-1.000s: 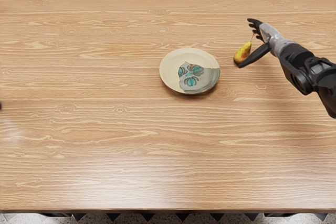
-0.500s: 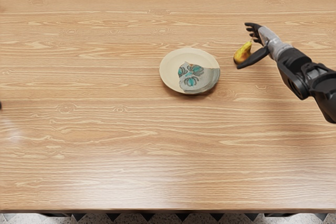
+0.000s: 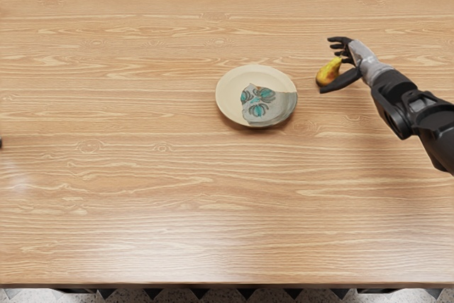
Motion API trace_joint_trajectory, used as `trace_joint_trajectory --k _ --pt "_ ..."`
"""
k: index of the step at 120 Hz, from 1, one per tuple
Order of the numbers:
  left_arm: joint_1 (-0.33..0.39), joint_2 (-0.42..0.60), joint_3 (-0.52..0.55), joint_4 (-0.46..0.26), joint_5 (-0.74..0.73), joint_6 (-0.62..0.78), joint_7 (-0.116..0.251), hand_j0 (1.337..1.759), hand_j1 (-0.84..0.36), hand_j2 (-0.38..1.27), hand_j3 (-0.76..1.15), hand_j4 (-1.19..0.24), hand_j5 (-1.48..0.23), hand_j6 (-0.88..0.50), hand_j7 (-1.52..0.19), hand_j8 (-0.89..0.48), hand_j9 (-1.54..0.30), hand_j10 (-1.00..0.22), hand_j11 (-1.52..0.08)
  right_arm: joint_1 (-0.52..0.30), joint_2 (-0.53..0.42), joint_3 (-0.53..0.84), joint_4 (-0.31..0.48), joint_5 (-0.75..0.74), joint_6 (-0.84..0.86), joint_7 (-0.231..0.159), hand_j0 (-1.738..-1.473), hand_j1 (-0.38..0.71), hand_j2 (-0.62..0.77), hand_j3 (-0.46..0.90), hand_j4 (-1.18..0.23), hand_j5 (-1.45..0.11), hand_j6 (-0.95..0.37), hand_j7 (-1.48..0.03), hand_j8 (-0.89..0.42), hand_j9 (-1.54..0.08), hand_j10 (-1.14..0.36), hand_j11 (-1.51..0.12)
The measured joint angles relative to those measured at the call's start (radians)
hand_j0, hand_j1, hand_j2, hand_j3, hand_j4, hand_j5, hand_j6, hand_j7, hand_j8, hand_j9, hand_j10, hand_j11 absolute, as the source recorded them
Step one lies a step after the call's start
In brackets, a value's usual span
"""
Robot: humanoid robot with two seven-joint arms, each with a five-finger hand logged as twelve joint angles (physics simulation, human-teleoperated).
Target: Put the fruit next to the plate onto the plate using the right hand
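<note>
Right of the plate (image 3: pixel 228 87), near but not touching, the little pear (image 3: pixel 327 73) lies on the table (image 3: pixel 142 175), likely light, firm, smooth and prone to roll, and the right hand (image 3: pixel 352 62) brackets it with fingers (image 3: pixel 339 42) spread open, so its fat belly looks the safest hold.

The light-brown wooden counter (image 3: pixel 142 196) that fills the frame has wavy, streaked grain under a smooth, mostly matt finish, with a pale soft sheen toward the lower left. Just right of centre, the round cream plate (image 3: pixel 230 86) looks like glazed ceramic, smooth and faintly glossy, with teal motifs and a grey patch; the small yellow pear-shaped fruit (image 3: pixel 328 72) at upper right has smooth skin with an orange-brown blush. Beside it, the black-and-grey right hand (image 3: pixel 347 62) looks like hard plastic or metal, with matt black fingers and a satiny grey wrist.
</note>
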Motion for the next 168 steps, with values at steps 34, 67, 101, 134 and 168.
trace_joint_trajectory --k 34,67,101,134,168 --pt "0.000 0.000 0.000 0.000 0.000 0.000 0.000 1.658 0.35 0.00 0.00 0.00 0.00 0.00 0.00 0.00 0.00 0.00 0.00 -0.017 -0.002 -0.008 -0.025 -0.002 -0.003 -0.001 -1.658 -0.09 -0.04 0.00 -0.22 -0.29 -0.22 -0.28 -0.22 -0.29 -0.22 -0.29" --pt "0.000 0.000 0.000 0.000 0.000 0.000 0.000 1.658 0.35 0.00 0.00 0.00 0.00 0.00 0.00 0.00 0.00 0.00 0.00 -0.016 0.048 -0.007 -0.026 0.000 -0.016 -0.007 -1.658 0.01 -0.06 0.00 -0.30 -0.39 -0.30 -0.39 -0.30 -0.39 -0.30 -0.39" --pt "0.000 0.000 0.000 0.000 0.000 0.000 0.000 1.658 0.35 0.00 0.00 0.00 0.00 0.00 0.00 0.00 0.00 0.00 0.00 -0.006 0.040 -0.034 -0.024 0.004 0.055 -0.022 -1.655 0.42 -0.05 0.00 -0.72 -0.87 -0.70 -0.90 -0.34 -0.89 -0.21 -0.92" --pt "0.000 0.000 0.000 0.000 0.000 0.000 0.000 1.658 0.35 0.00 0.00 0.00 0.00 0.00 0.00 0.00 0.00 0.00 0.00 0.054 -0.152 -0.044 -0.016 0.023 0.383 -0.056 -1.640 0.46 -0.03 0.00 -0.82 -1.10 -0.83 -1.07 -0.31 -1.10 -0.14 -1.13" --pt "0.000 0.000 0.000 0.000 0.000 0.000 0.000 1.658 0.35 0.00 0.00 0.00 0.00 0.00 0.00 0.00 0.00 0.00 0.00 0.233 -0.168 -0.038 0.065 0.031 0.534 -0.063 -1.633 0.51 -0.15 0.00 -0.86 -1.13 -0.86 -1.12 -0.47 -1.14 -0.19 -1.17"
